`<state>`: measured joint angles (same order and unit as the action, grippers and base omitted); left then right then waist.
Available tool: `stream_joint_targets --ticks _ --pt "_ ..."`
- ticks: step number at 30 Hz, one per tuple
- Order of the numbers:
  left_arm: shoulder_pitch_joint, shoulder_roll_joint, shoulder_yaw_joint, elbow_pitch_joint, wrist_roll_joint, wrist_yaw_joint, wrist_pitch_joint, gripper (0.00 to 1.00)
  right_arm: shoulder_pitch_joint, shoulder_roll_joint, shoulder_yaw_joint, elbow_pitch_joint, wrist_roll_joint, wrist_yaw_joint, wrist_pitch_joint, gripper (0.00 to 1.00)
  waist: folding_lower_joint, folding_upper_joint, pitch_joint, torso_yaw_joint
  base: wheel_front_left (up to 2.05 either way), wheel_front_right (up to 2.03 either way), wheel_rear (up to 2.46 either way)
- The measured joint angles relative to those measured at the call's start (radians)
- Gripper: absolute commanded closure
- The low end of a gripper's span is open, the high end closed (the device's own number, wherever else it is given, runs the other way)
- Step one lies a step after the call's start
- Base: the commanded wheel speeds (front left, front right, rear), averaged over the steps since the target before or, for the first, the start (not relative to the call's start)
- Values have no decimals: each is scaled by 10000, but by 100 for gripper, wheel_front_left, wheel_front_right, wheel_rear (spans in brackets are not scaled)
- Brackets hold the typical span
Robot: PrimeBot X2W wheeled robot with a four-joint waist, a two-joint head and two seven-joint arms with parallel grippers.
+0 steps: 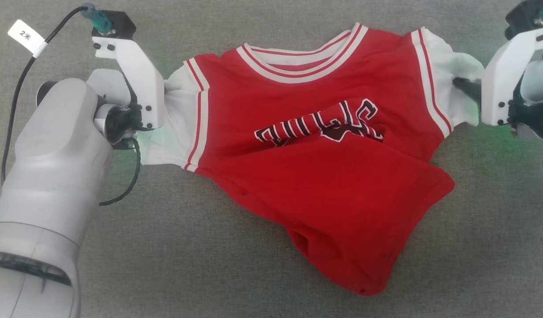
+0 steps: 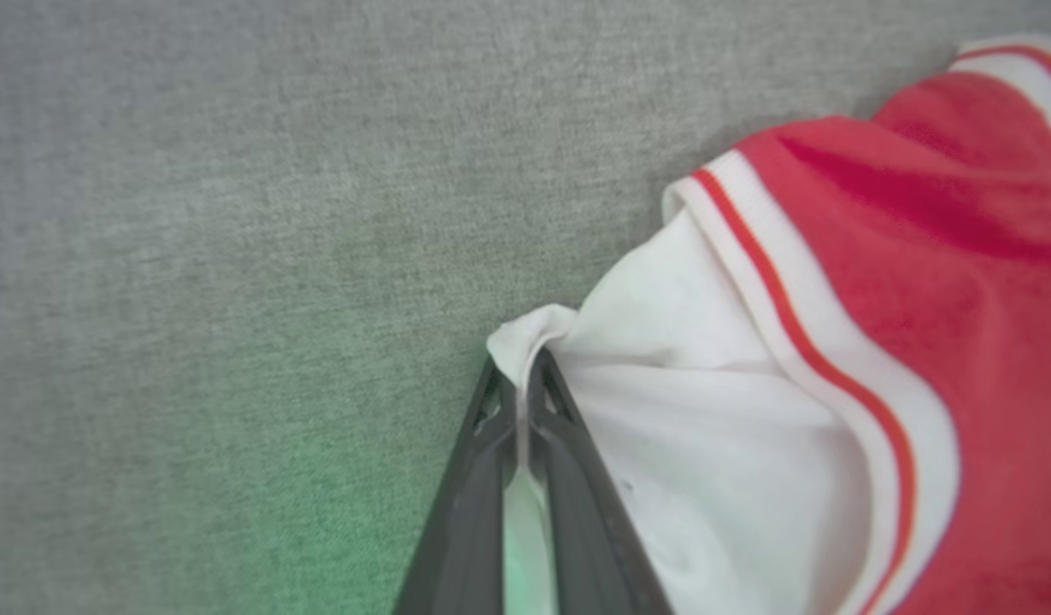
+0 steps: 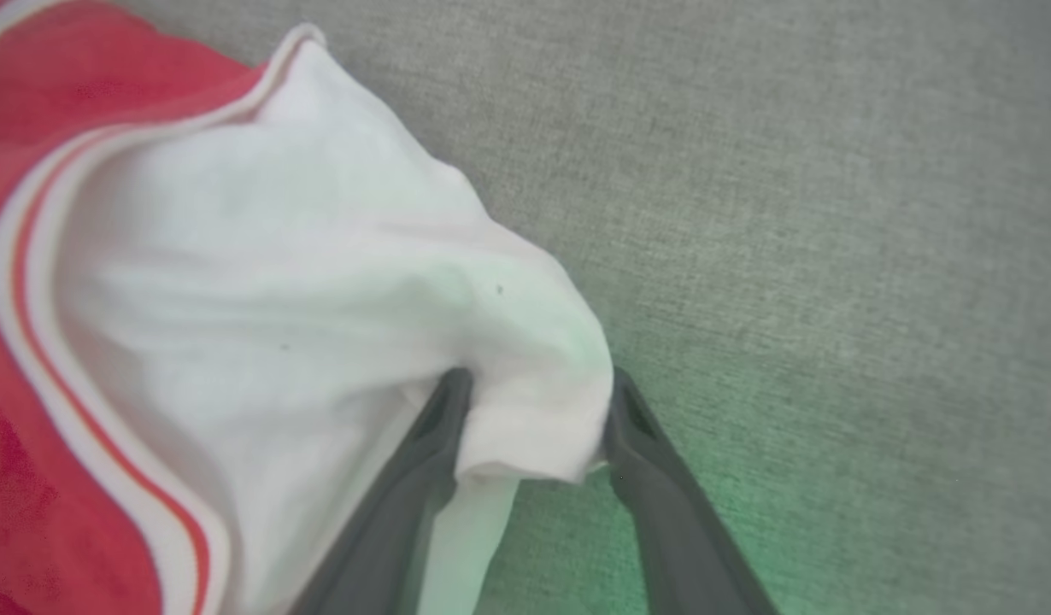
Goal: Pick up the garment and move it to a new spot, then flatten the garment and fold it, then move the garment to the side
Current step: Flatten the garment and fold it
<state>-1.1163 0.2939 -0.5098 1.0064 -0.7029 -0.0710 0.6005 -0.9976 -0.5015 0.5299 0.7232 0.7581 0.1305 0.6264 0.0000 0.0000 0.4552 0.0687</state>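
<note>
Across the grey fabric surface (image 1: 209, 247) before us lies the garment (image 1: 324, 176), lettering up, collar away from us, its lower half crumpled. Our left gripper (image 2: 519, 376) is pinched tight on the tip of the left sleeve (image 2: 713, 427). Our right gripper (image 3: 534, 393) has its jaws spread apart, with the right sleeve (image 3: 320, 282) hem bunched between them.
</note>
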Motion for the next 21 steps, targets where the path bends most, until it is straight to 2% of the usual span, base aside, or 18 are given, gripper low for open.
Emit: stream_joint_targets --ticks 4,8,21 --pt "-131 -98 -19 332 -17 -119 -232 100 -183 59 265 261 282 4 -240 100 0 0 -75 20 0 0 0" --pt "-172 -117 -71 585 -94 -198 -407 100 -174 -142 529 201 573 4 -725 100 0 0 -362 8 0 0 0" --pt "-1069 428 -374 128 140 -439 -940 100 -447 -1158 857 -1135 851 4 -2253 100 0 0 -2242 -223 0 0 0"
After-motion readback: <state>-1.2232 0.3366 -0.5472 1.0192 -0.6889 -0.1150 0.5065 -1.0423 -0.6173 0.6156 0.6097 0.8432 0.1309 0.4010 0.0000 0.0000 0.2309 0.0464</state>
